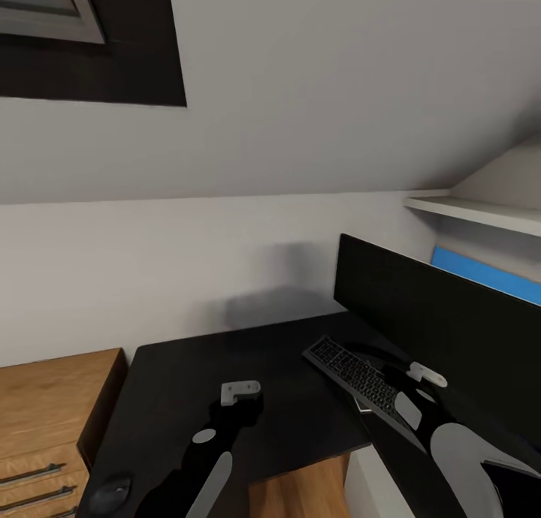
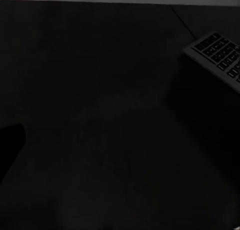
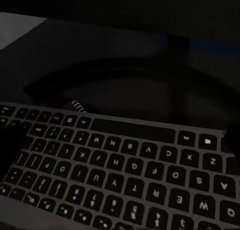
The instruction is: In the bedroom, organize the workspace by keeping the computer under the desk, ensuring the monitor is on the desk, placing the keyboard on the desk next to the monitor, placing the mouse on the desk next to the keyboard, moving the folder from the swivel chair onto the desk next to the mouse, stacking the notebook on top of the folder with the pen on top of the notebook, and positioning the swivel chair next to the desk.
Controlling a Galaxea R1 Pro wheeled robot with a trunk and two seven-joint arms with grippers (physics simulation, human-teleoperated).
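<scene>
The black keyboard (image 1: 353,379) lies slanted on the glossy black desk (image 1: 195,368), right in front of the wide black monitor (image 1: 443,323). My right gripper (image 1: 424,375) hangs over the keyboard's near end; its light grey finger pads show clearly in the head view. The right wrist view looks closely across the keyboard (image 3: 120,165) to the monitor's ring stand (image 3: 125,75). My left gripper (image 1: 242,392) hovers over the bare desk middle, and its wrist view shows the desktop (image 2: 110,115) with the keyboard's corner (image 2: 217,52). The small black mouse (image 1: 113,494) sits at the desk's near left corner.
A low wooden drawer cabinet (image 1: 45,428) stands against the desk's left side. A white shelf (image 1: 481,210) juts from the wall above the monitor, with a blue panel (image 1: 481,274) below it. A dark-framed skylight (image 1: 90,45) is overhead. Wood floor (image 1: 300,492) shows under the desk's inner corner.
</scene>
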